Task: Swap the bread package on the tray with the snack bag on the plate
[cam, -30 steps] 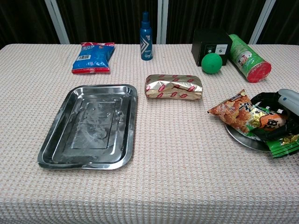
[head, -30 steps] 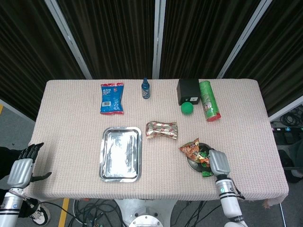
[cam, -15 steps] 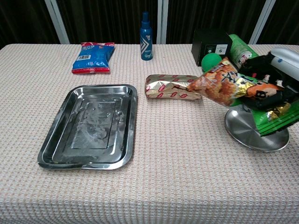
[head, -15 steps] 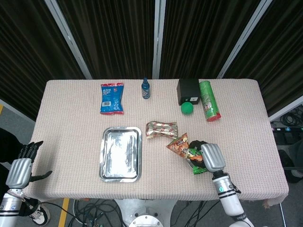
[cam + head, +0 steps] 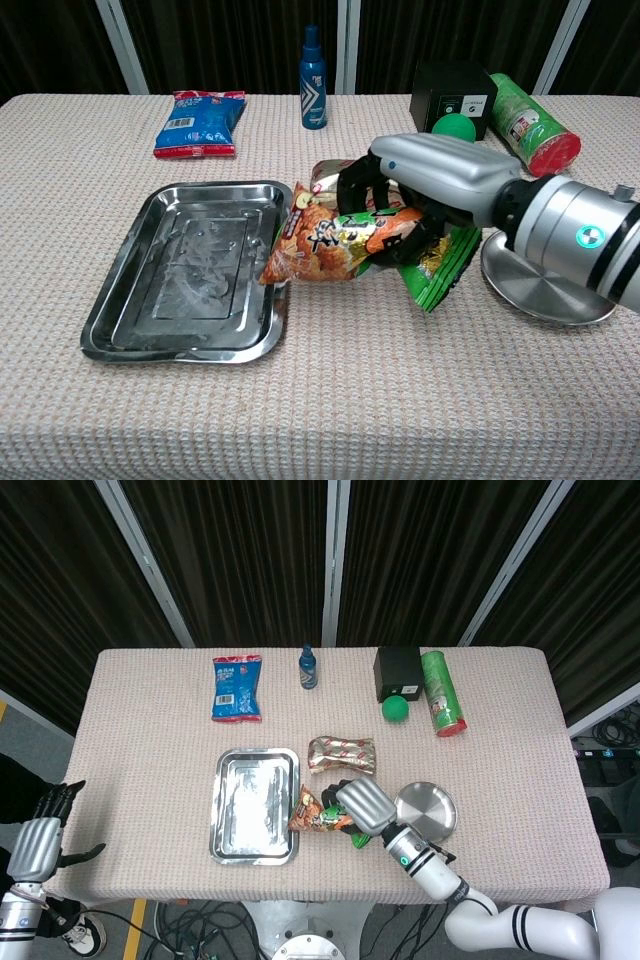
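My right hand (image 5: 365,805) (image 5: 430,175) grips an orange and green snack bag (image 5: 318,815) (image 5: 325,240) and holds it in the air. The bag's left end hangs over the right rim of the steel tray (image 5: 255,805) (image 5: 190,265), which has nothing in it. The gold and red bread package (image 5: 342,753) (image 5: 322,172) lies on the cloth just behind the hand, mostly hidden in the chest view. The round steel plate (image 5: 428,810) (image 5: 540,290) sits bare to the right of the hand. My left hand (image 5: 35,845) hangs open beyond the table's left edge.
Along the back stand a blue snack bag (image 5: 237,688) (image 5: 200,122), a blue bottle (image 5: 308,667) (image 5: 313,80), a black box (image 5: 397,670) (image 5: 450,90), a green ball (image 5: 395,709) (image 5: 455,125) and a lying green can (image 5: 442,693) (image 5: 530,125).
My right hand lifted the snack bag off the plate and carried it left to the tray's right rim. The plate now lies bare. The left hand barely shifted.
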`<state>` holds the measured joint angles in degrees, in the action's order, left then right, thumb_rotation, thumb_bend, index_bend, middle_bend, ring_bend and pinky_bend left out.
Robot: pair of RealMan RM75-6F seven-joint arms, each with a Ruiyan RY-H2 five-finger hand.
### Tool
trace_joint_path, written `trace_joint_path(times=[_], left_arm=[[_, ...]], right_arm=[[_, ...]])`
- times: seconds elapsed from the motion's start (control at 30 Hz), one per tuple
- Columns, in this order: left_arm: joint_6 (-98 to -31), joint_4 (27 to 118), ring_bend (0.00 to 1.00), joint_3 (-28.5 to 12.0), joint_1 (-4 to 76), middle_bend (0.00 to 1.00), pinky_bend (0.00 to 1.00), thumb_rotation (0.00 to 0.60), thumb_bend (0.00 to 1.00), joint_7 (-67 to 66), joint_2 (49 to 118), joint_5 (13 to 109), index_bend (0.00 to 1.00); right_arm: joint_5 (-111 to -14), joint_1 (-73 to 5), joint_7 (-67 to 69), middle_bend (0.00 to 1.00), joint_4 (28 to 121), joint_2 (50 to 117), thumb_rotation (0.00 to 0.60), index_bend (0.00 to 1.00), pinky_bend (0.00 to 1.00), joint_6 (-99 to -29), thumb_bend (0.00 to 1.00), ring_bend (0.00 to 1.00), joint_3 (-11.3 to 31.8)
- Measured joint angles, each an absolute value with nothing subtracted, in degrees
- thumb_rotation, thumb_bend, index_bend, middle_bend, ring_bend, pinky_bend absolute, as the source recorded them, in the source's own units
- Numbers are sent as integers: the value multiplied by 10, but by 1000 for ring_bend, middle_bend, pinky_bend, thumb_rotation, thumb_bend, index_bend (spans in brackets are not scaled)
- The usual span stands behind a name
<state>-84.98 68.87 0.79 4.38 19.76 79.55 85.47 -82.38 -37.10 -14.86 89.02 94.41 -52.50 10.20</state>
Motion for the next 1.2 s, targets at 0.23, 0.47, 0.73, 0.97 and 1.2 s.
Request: trace_joint_path(times=[0.23, 0.47, 0.73, 0.97, 1.2], left_arm=[[-852, 674, 43, 5, 39, 114, 113, 600, 25, 210, 799, 856, 85], [-854, 673, 43, 3, 35, 114, 113, 600, 26, 214, 801, 859, 85], [-863, 689, 43, -2, 34, 114, 113, 600, 25, 209, 794, 864, 85], [-861, 698, 43, -2, 33, 114, 113, 600, 26, 200, 791, 866, 85], [-871, 706, 43, -7, 33, 117, 113, 600, 26, 190, 791, 869, 85]], right_arm=[[-817, -390, -152, 284, 868, 953, 600, 228, 385, -503, 0, 253, 90], [-811, -391, -143, 99, 902, 914, 600, 6, 165, -503, 0, 26, 81], [-831, -367, -85, 150, 977, 817, 600, 16, 173, -579, 0, 43, 102], [-747, -393, -102, 107, 939, 814, 600, 12, 171, -541, 0, 32, 134], [-647, -460, -117, 69, 810, 895, 600, 0, 131, -445, 0, 7, 148]])
